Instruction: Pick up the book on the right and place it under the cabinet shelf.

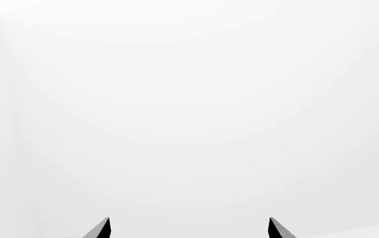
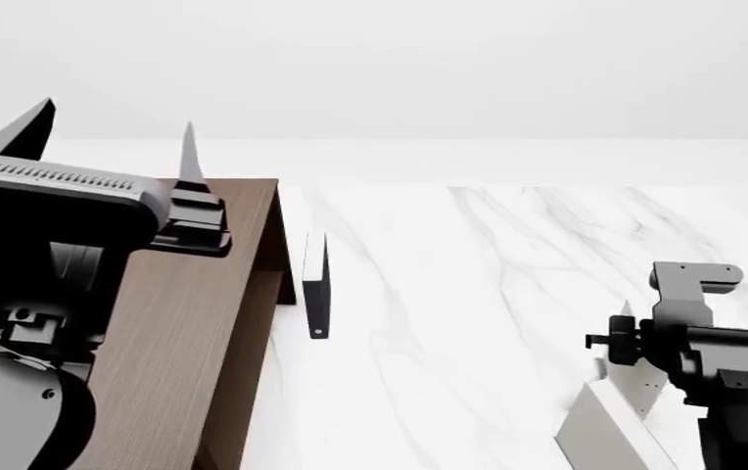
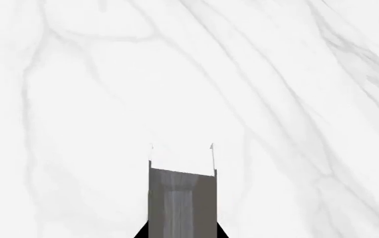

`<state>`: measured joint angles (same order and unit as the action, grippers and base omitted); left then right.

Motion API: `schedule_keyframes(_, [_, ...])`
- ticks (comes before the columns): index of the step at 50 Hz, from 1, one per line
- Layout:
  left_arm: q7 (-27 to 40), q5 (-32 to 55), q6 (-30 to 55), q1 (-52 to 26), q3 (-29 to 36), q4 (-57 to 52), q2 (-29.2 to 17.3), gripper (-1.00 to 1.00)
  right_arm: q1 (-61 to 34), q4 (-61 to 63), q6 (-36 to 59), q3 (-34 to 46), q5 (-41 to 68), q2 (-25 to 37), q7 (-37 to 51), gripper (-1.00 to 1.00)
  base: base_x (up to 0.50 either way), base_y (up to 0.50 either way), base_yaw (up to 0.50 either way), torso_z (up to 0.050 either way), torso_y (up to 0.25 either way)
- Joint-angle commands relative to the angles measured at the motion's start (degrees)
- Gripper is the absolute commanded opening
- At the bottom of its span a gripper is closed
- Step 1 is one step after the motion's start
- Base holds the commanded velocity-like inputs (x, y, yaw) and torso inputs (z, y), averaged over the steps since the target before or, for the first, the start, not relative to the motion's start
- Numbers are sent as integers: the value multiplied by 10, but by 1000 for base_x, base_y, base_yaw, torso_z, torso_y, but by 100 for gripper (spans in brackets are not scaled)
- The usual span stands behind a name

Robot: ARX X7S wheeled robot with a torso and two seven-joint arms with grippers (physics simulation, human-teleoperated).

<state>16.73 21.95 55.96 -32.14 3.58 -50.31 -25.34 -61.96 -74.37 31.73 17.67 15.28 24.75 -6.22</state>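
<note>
Right hand clenched on book, spine pinched, still tilted on marble worktop. Left hand released, raised above cabinet shelf, out of way. Black book upright beside cabinet.

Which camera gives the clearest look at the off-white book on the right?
The head view: the book shows tilted on the marble table, with the right pincer at its upper end. The right wrist view shows only a grey slab between that pincer's fingers, probably its edge. The left wrist view shows none of it.
</note>
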Motion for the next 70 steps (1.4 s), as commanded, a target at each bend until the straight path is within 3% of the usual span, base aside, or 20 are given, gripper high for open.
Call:
schedule_keyframes(1, [2, 5, 1, 4, -8, -5, -2, 100, 2, -5, -5, -25, -47, -2, 1, -100, 0, 0, 0, 0, 0])
schedule_keyframes(17, [6, 11, -1, 11, -17, -10, -5, 100, -18, -3, -28, -41, -74, -5, 6, -100, 0, 0, 0, 0, 0])
schedule_keyframes(32, [7, 25, 3, 27, -41, -24, -10, 100, -78, 42, -116, -46, -101, 7, 124, -100, 0, 0, 0, 0, 0])
schedule_keyframes(52, [15, 41, 33, -3, -38, -39, -18, 100, -21, 574, 173, -102, -18, 44, 127, -100, 0, 0, 0, 0, 1])
schedule_keyframes(70, [21, 32, 22, -15, -12, -21, -20, 100, 53, 927, 385, -248, 145, 14, 134, -100, 0, 0, 0, 0, 1])
